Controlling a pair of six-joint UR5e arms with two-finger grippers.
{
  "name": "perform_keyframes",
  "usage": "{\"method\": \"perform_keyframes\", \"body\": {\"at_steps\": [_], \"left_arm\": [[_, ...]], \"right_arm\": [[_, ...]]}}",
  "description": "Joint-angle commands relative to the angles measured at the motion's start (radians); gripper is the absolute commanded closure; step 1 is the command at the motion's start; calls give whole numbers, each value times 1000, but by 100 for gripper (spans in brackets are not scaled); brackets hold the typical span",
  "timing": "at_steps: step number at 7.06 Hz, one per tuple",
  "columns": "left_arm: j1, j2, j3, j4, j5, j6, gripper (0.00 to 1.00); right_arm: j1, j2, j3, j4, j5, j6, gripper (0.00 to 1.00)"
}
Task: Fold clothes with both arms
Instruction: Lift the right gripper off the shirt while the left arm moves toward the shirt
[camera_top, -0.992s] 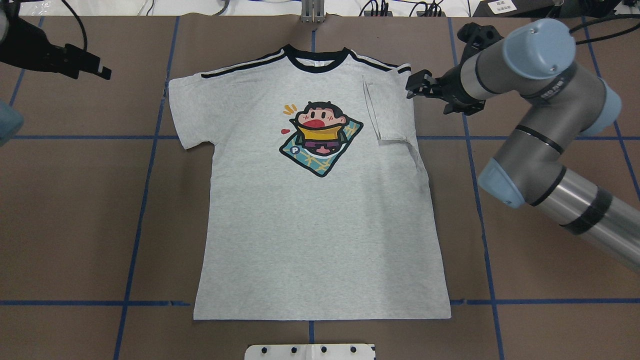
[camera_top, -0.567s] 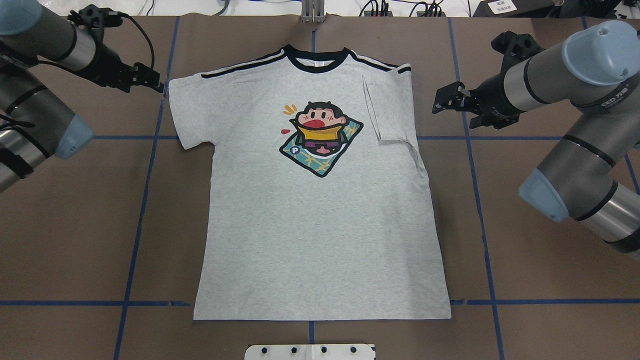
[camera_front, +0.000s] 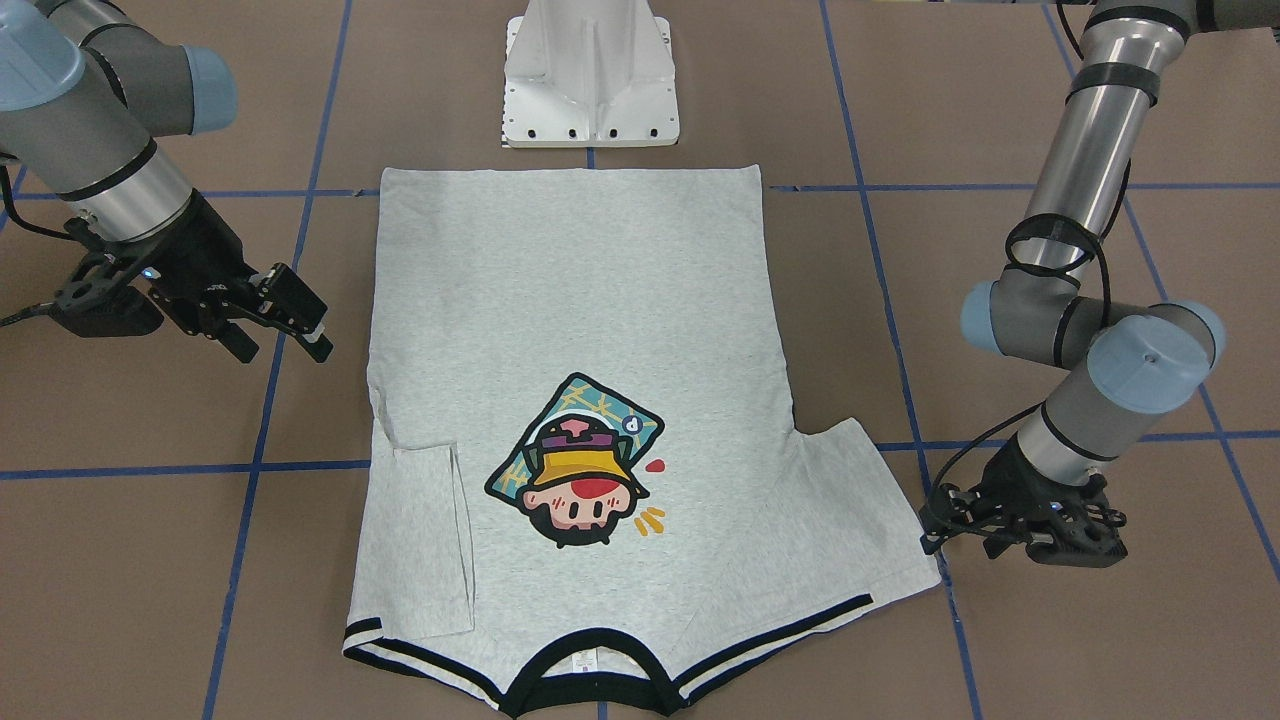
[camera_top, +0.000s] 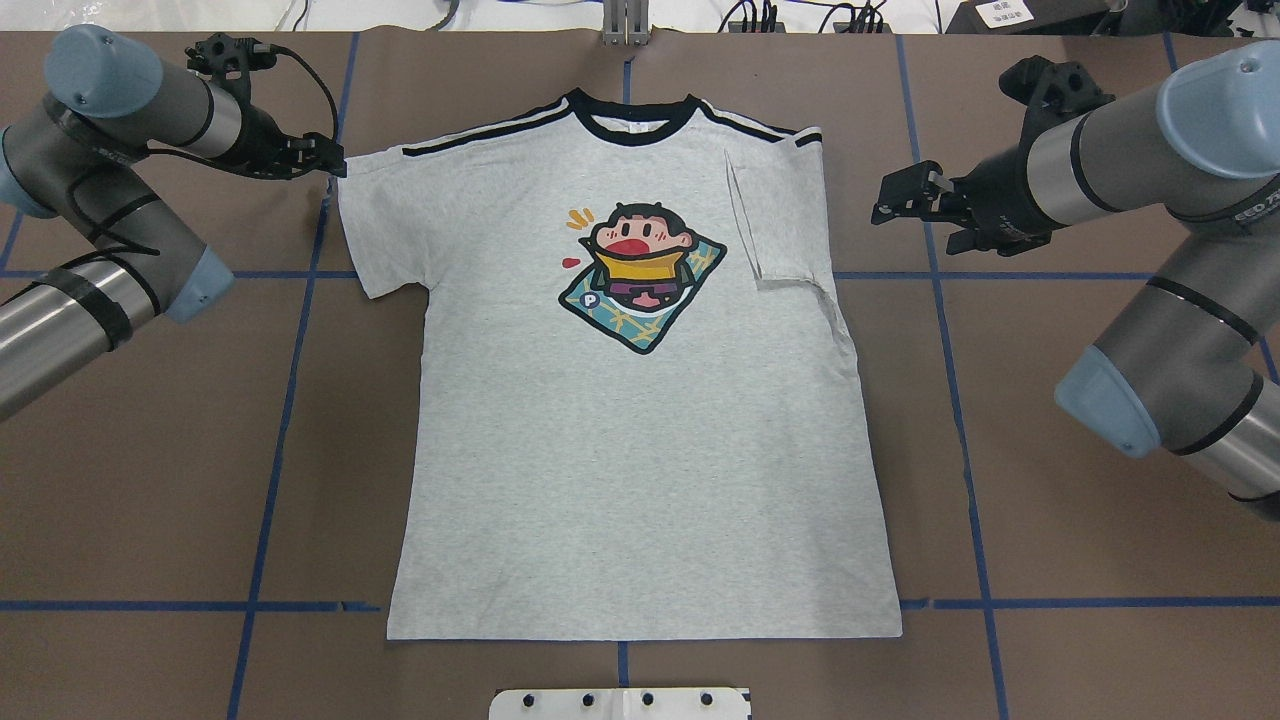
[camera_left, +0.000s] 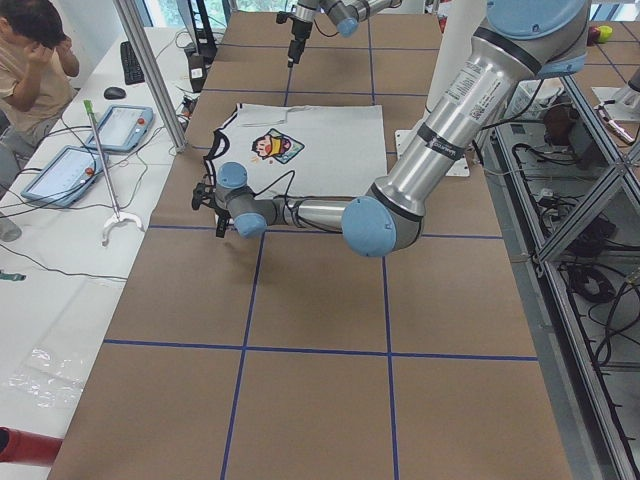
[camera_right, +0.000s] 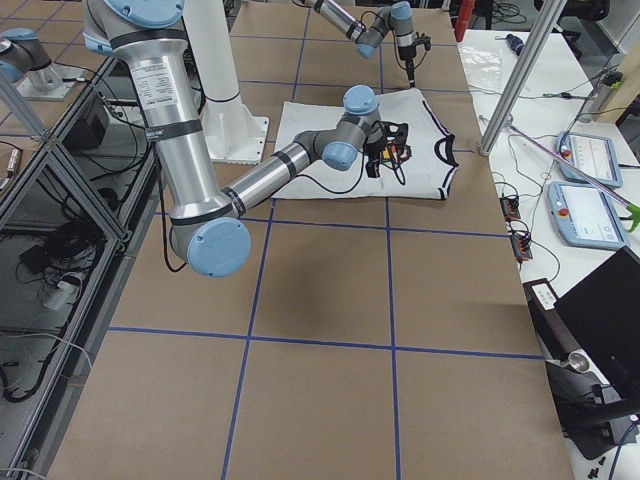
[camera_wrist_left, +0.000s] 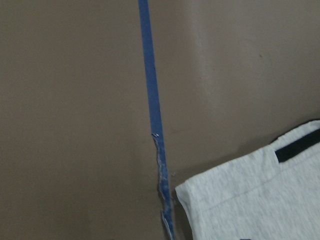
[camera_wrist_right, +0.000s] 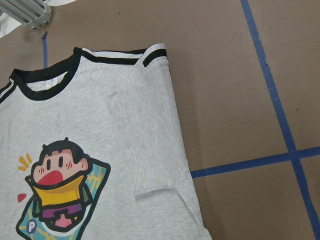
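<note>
The grey T-shirt (camera_top: 640, 450) lies flat on the table, print up, with the black collar at the far edge. Its sleeve on my right side (camera_top: 775, 215) is folded in onto the chest; it also shows in the right wrist view (camera_wrist_right: 145, 145). The other sleeve (camera_top: 380, 220) lies spread out. My left gripper (camera_top: 328, 160) is low, just beside that sleeve's outer top corner, and looks open and empty; it also shows in the front view (camera_front: 932, 530). The left wrist view shows only that sleeve corner (camera_wrist_left: 250, 200). My right gripper (camera_top: 890, 198) is open and empty, a short way right of the shirt (camera_front: 300, 320).
The white pedestal base (camera_front: 590, 80) stands at the near edge by the shirt's hem. Blue tape lines (camera_top: 300, 330) cross the brown table. An aluminium post (camera_top: 625, 20) stands beyond the collar. An operator (camera_left: 30, 60) sits at a side table with tablets.
My left arm has swung in from the left until its gripper reached the spread sleeve's corner. My right gripper has drawn back to the right, away from the folded sleeve.
</note>
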Motion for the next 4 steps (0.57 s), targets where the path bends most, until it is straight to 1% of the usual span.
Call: {"method": "perform_keyframes", "body": {"at_steps": [1,3,4], "left_arm": [[2,-29,27,-7,7,-5,26],[13,-35,30,-8,8,-5,32],[14,-37,30,-8,8,-5,33]], "right_arm": [[1,-4,4,5,-4,3,1],[1,-15,3,5,-4,5,1],[1,-24,4,10,-4,0,1]]}}
